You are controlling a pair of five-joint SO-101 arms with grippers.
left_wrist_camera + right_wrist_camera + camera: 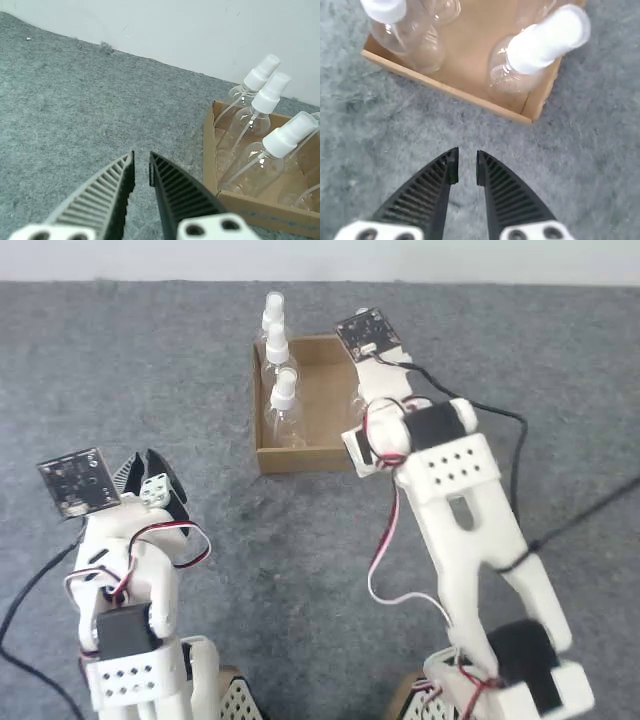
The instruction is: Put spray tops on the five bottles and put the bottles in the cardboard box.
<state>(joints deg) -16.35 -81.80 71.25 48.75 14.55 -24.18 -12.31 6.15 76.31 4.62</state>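
The cardboard box (325, 455) sits on the grey felt-covered table (150, 360), towards the far side and between the 2 arms. Inside it, 3 clear bottles stand upright in a row along one wall, each with a white spray top: the far bottle (272, 312), the middle bottle (277, 340) and the near bottle (285, 400). More clear bottles stand against the opposite wall, partly hidden by an arm, so I cannot count them. One of them, the corner bottle (540, 47), stands in the box's corner with its white top on.

The left claw (141, 162) hangs over bare table, well apart from the box, its jaws drawn in to a narrow gap with nothing between them. The right claw (467, 160) hovers just outside the box's near wall, jaws likewise narrow and holding nothing.
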